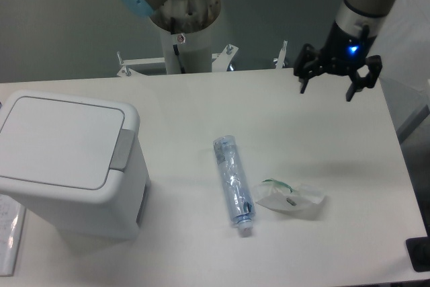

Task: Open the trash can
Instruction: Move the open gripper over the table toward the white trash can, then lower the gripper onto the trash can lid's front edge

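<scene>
One boxy white plastic trash can (67, 159), flat lid down.
I see my black two-finger gripper (326, 88) spread, holding nothing, well apart from it.

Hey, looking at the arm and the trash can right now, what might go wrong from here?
The open pincer hangs far right of the trash can, whose lid is shut. Crossing low, it might clip the blue tube or the clear packet. Missing the grey push tab would press the lid and likely leave it closed.
</scene>
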Action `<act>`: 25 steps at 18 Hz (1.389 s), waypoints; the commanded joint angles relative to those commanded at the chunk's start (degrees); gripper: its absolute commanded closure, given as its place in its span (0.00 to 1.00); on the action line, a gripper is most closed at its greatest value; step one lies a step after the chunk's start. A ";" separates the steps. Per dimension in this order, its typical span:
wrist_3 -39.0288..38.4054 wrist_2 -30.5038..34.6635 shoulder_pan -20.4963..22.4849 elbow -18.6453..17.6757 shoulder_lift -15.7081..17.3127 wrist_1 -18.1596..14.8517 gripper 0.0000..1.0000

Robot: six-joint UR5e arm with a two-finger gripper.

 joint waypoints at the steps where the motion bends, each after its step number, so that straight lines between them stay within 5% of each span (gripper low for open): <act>1: -2.20 -1.23 -1.23 0.00 0.44 0.44 0.00; 7: -17.41 -5.81 -9.23 0.79 0.62 5.89 0.00; 18: -23.22 -8.88 -17.67 0.97 -0.35 6.15 0.00; 25: -24.46 -9.06 -21.10 1.40 -1.40 9.66 0.00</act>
